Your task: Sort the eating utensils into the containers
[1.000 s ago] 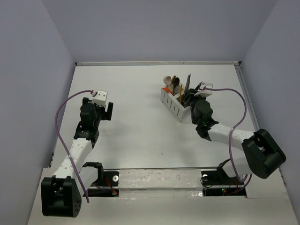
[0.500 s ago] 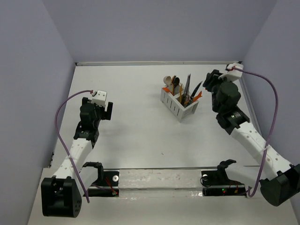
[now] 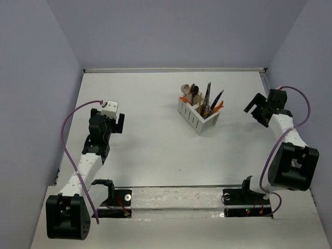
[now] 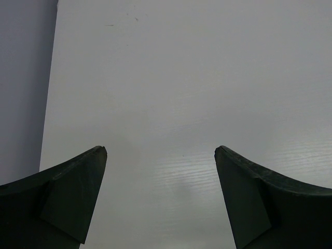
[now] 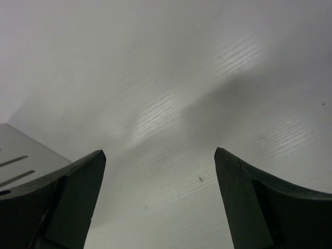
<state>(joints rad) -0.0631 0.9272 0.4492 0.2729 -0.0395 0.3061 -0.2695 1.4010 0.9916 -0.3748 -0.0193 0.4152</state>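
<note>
We judged the sorting finished, or very nearly so. Every one of the utensils that we could find stood on end in the white caddy, which sat on the table toward its far right part. The rounded spoon bowls showed above the far compartment. The slim dark and orange knives rose from the near one, though the overhead view was too small for us to check each piece. We saw no loose utensil lying anywhere on the table in that view, nor in either wrist view.

The left tool was released, its jaws spread wide with nothing between them, over bare table well to the left of the caddy. The right tool was likewise released and empty, to the right of the caddy and apart from it.

What remained, in our estimate, was at most parking the arms. Any piece hidden behind the caddy we could not rule out.
</note>
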